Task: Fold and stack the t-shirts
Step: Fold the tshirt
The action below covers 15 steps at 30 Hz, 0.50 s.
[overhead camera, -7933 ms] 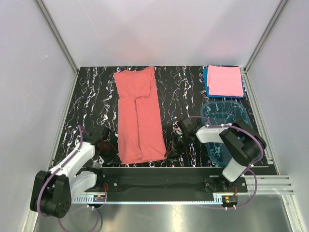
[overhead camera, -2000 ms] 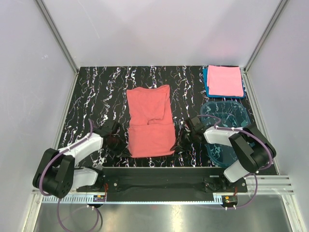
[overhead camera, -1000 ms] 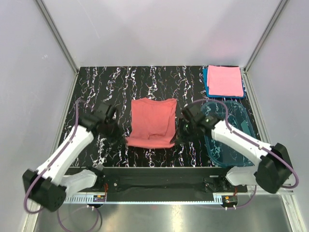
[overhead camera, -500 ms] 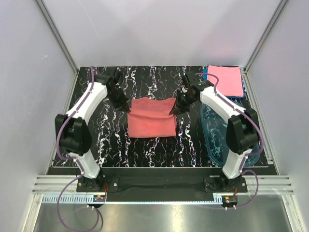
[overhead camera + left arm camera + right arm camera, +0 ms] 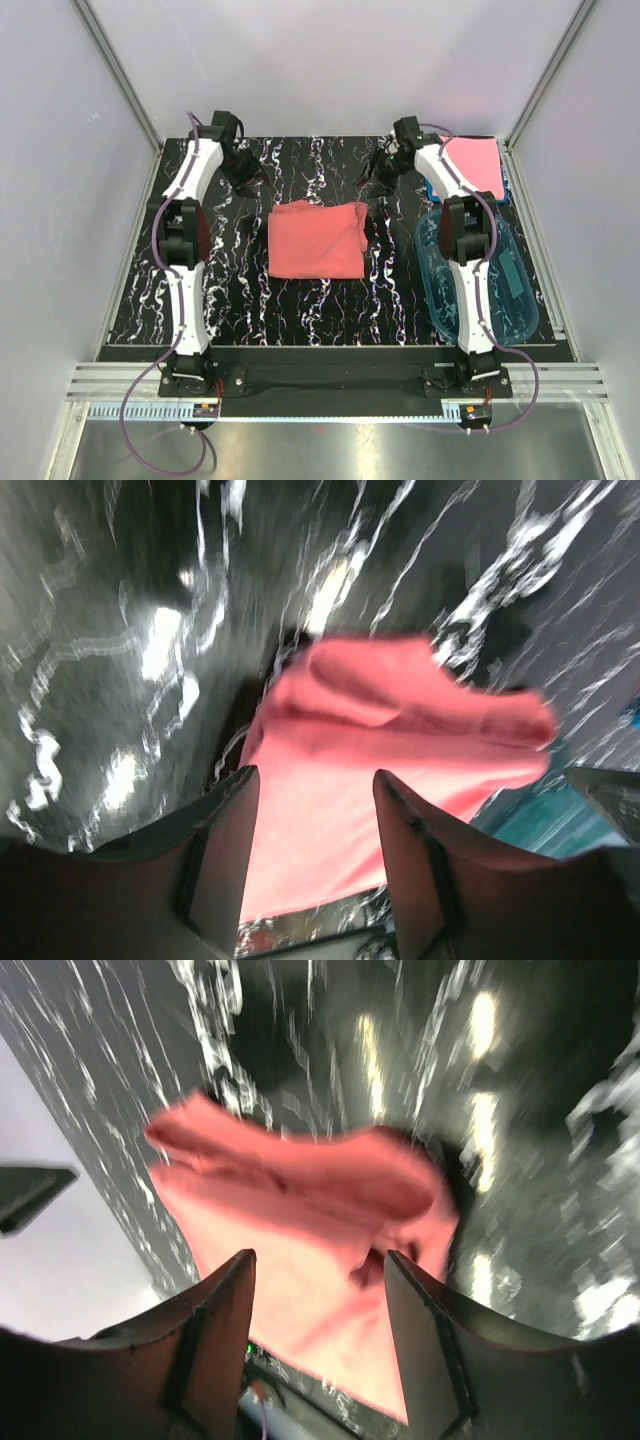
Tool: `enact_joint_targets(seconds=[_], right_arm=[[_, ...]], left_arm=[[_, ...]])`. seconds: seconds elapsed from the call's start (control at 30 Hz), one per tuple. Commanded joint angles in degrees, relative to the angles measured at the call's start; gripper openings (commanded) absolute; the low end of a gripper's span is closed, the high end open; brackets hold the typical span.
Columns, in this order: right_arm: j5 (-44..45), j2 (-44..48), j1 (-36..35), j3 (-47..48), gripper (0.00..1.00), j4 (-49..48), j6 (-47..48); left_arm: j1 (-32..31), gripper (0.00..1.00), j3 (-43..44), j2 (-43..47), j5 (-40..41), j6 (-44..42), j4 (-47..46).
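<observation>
Half a second back both grippers sat pinched at the far corners of the coral shirt [image 5: 315, 240]. Now the left gripper [image 5: 243, 170] and right gripper [image 5: 380, 172] have pulled off toward the far edge of the table [image 5: 220, 280], clear of the cloth. Both have let go, their jaws standing apart and empty. The shirt lies released mid-table as a rough square, well apart from the pink shirt [image 5: 475, 160] in the far right corner and near the tub [image 5: 510, 280]. Judgement: the folding of this shirt looks done, and what remains is carrying it onto the pink one. The overhead view gives the layout, meaning both arms, the stack and the tub, but the jaws are too small there to read. The wrist views settle it: the left fingers [image 5: 225, 860] and right fingers [image 5: 215, 1340] frame open gaps with the shirt lying beyond, not between them. They also show the far edge puffed and rolled rather than flat, which the overhead hides. Both wrist views are blurred by motion, so finer creases cannot be told.
</observation>
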<state>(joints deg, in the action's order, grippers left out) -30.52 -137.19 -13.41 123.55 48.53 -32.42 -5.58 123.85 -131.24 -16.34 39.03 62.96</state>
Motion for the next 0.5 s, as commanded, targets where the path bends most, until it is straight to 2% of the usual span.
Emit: enact_joint_targets(seconds=[0.0,0.03,0.07,0.13,0.17,0.23,0.33,0.47], right_arm=[[-0.24,-1.42,0.84,13.73,0.6,10.66,3.76],[0.98,-0.72,0.06,12.96,0.61,10.97,5.95],[1.77,2.94,-1.08,7.38,0.62,10.45,7.01],[3.18,10.31,-2.41,-0.72,0.64,3.79,9.74],[3.54,12.36,-3.02,-8.25,0.66,1.41,10.45],[3.19,15.27,-3.2,-13.49,0.68,-3.87,11.5],[2.84,13.27,-3.55,-14.74,0.7,-3.27,15.45],[4.24,9.75,-4.34,-10.53,0.7,-1.69,19.59]], left_arm=[[-0.12,0.54,2.31,7.21,-3.25,-1.4,-2.48],[-0.56,0.57,-0.17,9.05,-3.7,-3.58,-4.67],[-1.18,0.59,-3.24,12.38,-4.66,-4.56,-5.56],[-1.36,0.62,-12.81,15.12,-6.42,-6.42,-8.62],[-1.45,0.62,-15.8,17.57,-6.25,-6.94,-10.12],[-1.62,0.62,-22.23,19.17,-5.03,-8.26,-13.63],[-1.97,0.63,-24.97,19.97,-2.58,-10.54,-15.67],[-2.06,0.64,-25.24,18.92,0.34,-13.36,-16.47]])
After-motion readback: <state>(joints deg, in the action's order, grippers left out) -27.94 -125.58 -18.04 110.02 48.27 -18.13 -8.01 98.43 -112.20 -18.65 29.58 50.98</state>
